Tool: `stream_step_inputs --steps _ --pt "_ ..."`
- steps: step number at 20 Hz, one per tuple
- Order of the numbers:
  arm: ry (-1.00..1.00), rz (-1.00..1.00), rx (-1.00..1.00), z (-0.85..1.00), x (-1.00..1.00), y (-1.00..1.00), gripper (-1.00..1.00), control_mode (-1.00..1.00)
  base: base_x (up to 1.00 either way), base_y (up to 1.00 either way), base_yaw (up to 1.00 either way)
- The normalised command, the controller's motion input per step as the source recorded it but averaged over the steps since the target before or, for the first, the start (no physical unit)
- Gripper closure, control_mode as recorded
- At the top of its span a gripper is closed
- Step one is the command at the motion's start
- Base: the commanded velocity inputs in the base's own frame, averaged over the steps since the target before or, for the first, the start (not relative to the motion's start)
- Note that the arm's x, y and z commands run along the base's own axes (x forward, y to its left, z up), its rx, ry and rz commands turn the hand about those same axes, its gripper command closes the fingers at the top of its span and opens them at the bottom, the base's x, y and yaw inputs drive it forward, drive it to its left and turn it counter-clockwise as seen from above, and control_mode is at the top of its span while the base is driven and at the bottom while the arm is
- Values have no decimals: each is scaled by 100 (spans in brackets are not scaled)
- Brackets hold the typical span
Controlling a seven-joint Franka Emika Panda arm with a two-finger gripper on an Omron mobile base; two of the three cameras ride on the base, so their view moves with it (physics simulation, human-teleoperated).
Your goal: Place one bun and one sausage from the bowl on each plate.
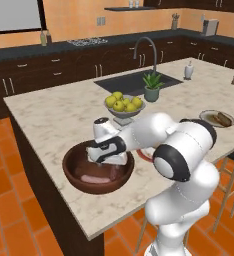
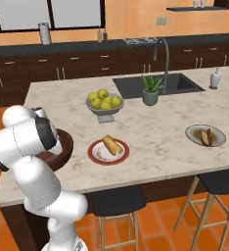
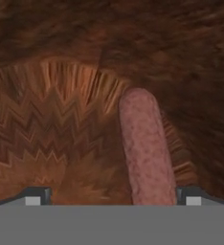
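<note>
Hand view: sausage [image 3: 146, 153] lies lengthwise between the wide-open claw [image 3: 111, 195] tips in bowl [image 3: 47, 143].

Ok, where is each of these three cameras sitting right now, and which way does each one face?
Left base view: behind the arm's left, looking forward and down over the island; arm reaches into the wooden bowl, sausage inside.
Right base view: behind the arm's right, facing the red-rimmed plate and grey plate; arm at lower left.
Hand view: on the hand, looking down into the bowl; open gripper straddles the sausage.
Both base views share the fruit bowl.
</note>
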Motion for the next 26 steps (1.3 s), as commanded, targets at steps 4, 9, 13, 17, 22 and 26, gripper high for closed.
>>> stream_step_inputs --steps 4,9,13,17,22,26 --pt "-4 -3 0 -41 23 19 -100 -100 0 0 0" --pt "-13 -6 0 -35 41 44 -100 -100 0 0 0" --pt "-23 -2 12 8 -85 -48 -100 -100 0 0 0" --pt "-4 0 10 -23 -61 -39 -100 -100 0 0 0" --pt "-3 1 6 -26 16 -9 -100 -100 0 0 0" --pt "0 -2 0 -18 78 55 -100 -100 0 0 0"
